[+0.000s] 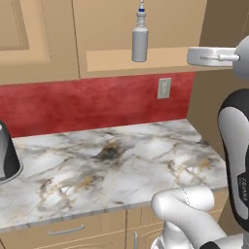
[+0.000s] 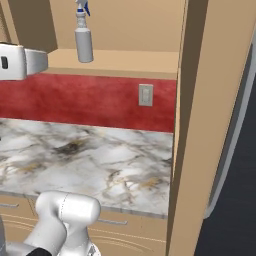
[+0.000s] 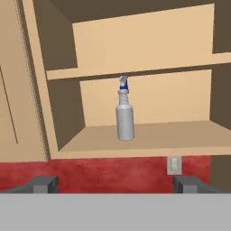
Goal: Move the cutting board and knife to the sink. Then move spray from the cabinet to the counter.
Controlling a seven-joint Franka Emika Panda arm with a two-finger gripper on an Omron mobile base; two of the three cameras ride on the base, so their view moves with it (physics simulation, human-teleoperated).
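The pincer (image 3: pixel 115 185) stands released, its two dark fingertips (image 3: pixel 45 184) spread wide apart and grasping nothing. Straight ahead of it and higher, well apart, the spray (image 3: pixel 125 118) stands upright on the lower shelf of the open cabinet (image 3: pixel 149 135). Below lies the marble bench (image 1: pixel 112 160).

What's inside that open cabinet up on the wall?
One spray bottle stands upright on the cabinet's lower shelf, with bare tan wood around it. The shelf above looks bare too, though its top is cut off from view.
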